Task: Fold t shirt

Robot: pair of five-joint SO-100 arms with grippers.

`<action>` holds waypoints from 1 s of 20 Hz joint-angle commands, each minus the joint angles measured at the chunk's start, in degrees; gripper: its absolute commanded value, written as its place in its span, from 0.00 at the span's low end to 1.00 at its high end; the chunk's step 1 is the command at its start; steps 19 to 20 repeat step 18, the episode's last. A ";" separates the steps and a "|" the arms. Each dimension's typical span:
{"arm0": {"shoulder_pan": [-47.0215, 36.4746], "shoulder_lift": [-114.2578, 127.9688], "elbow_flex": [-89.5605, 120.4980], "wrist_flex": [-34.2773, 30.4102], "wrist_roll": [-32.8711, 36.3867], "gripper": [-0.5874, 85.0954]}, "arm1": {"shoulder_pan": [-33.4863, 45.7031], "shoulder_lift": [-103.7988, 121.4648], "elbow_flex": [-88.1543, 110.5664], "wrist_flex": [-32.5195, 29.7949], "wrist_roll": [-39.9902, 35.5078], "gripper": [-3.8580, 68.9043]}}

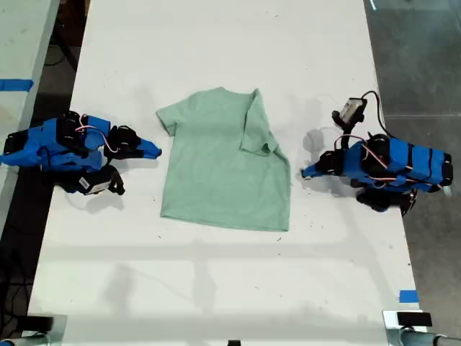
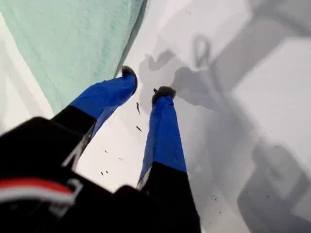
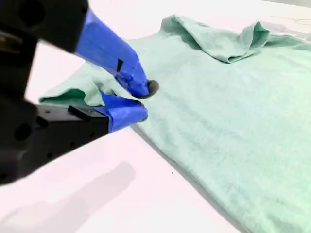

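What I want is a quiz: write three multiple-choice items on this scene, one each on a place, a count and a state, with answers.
1. Where does the t-shirt lie?
A) draped over an arm
B) flat on the table, between the arms
C) on the floor

2. How many blue arms are there?
A) one
B) three
C) two

3. The sleeve at the exterior view's right is:
A) folded onto the chest
B) spread flat
C) clamped in a gripper

Answers: 1 B, it lies on the white top with an arm on each side. 2 C, one arm at the exterior view's left, one at its right. 3 A, it lies turned over the body.
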 commanded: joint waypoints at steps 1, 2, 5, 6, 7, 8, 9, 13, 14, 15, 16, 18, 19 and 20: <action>-0.88 0.44 -0.18 -0.09 -1.14 0.06 | -0.62 0.44 2.02 -0.79 -1.23 0.19; -1.14 0.44 -0.18 -0.18 -1.14 0.06 | -0.62 0.44 2.02 -0.79 -1.23 0.19; -3.25 0.44 -0.09 -0.18 -0.70 0.06 | -0.97 0.44 2.02 -0.79 -1.93 0.18; -3.60 0.44 -0.09 -0.18 -0.70 0.06 | -1.05 0.44 2.02 -0.79 -1.93 0.18; -3.87 0.44 -0.09 -0.18 -0.70 0.06 | -1.05 0.44 2.02 -0.79 -1.93 0.18; -4.48 0.44 0.00 -0.26 -0.70 0.06 | -1.05 0.44 2.02 -0.79 -1.93 0.18; -5.27 0.44 0.35 -0.44 -0.97 0.06 | -1.05 0.44 2.02 -0.79 -1.93 0.18; -6.59 0.44 1.67 -0.79 -0.35 0.06 | -1.14 0.44 2.02 -0.79 -2.29 0.17; -6.59 0.44 1.67 -0.79 -0.35 0.06 | -1.14 0.44 2.02 -0.79 -2.29 0.17; -6.59 0.44 1.67 -0.79 -0.35 0.06 | -1.14 0.44 2.02 -0.79 -2.29 0.17; -6.68 0.44 1.67 -0.79 -0.35 0.06 | -1.14 0.44 2.02 -0.79 -2.37 0.17; -7.56 0.44 1.67 -0.79 -0.35 0.06 | -1.14 0.44 2.02 -0.79 -2.37 0.17; -7.56 0.44 1.67 -0.79 -0.35 0.06 | -1.14 0.44 2.02 -0.79 -2.37 0.17; -7.56 0.44 1.67 -0.79 -0.35 0.06 | -1.14 0.44 2.02 -0.79 -2.37 0.17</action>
